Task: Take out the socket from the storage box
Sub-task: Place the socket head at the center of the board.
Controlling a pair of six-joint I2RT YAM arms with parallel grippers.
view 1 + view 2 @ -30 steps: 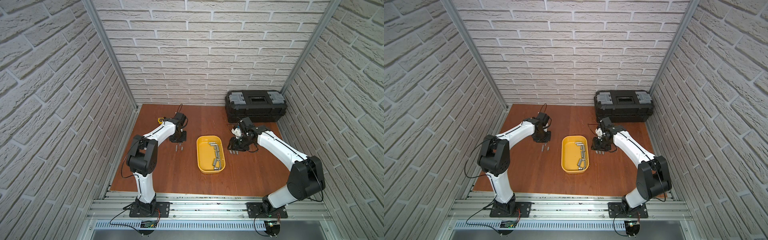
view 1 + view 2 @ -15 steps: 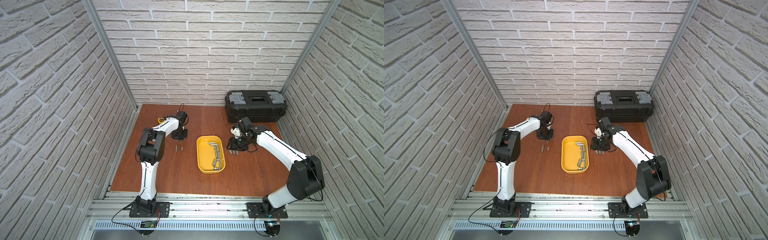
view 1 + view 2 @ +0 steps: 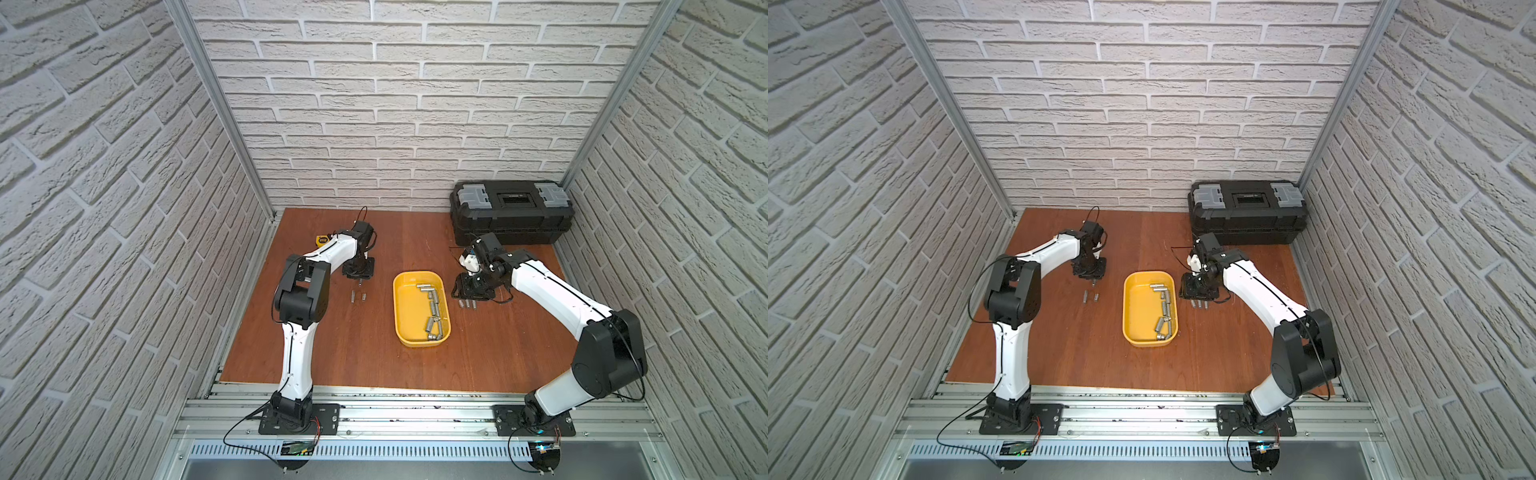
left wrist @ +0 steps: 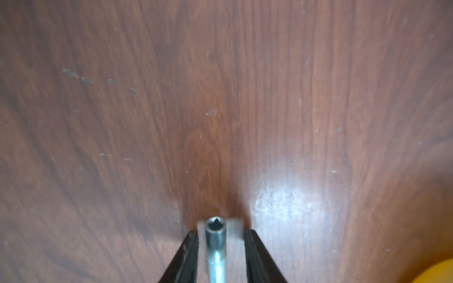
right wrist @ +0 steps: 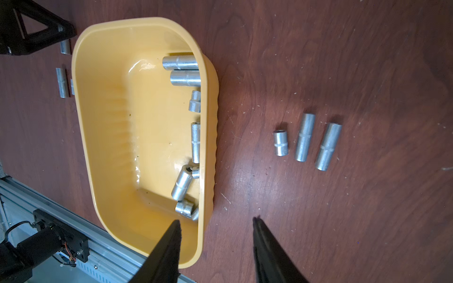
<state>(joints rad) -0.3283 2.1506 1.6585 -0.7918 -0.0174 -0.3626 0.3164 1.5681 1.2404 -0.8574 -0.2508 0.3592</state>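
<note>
The yellow storage box (image 3: 409,311) (image 3: 1142,311) (image 5: 110,122) sits mid-table in both top views, with several silver sockets (image 3: 432,307) (image 5: 193,142) along its right wall. My left gripper (image 3: 360,276) (image 3: 1093,276) (image 4: 219,235) is left of the box, pointing down, and stands open. A slim socket (image 4: 215,235) (image 3: 360,283) lies between its fingers with a gap on each side. My right gripper (image 3: 471,291) (image 3: 1198,293) (image 5: 216,219) hangs open and empty over the box's right rim.
Three sockets (image 3: 467,304) (image 5: 304,141) lie in a row on the wood right of the box. Two more (image 3: 358,296) (image 5: 61,82) lie left of it. A black toolbox (image 3: 513,212) stands at the back right, a yellow tape measure (image 3: 321,240) at the back left.
My left gripper has gone from shut to open, letting go of the slim socket. Its arm folded closer in earlier. The right arm has barely moved.
</note>
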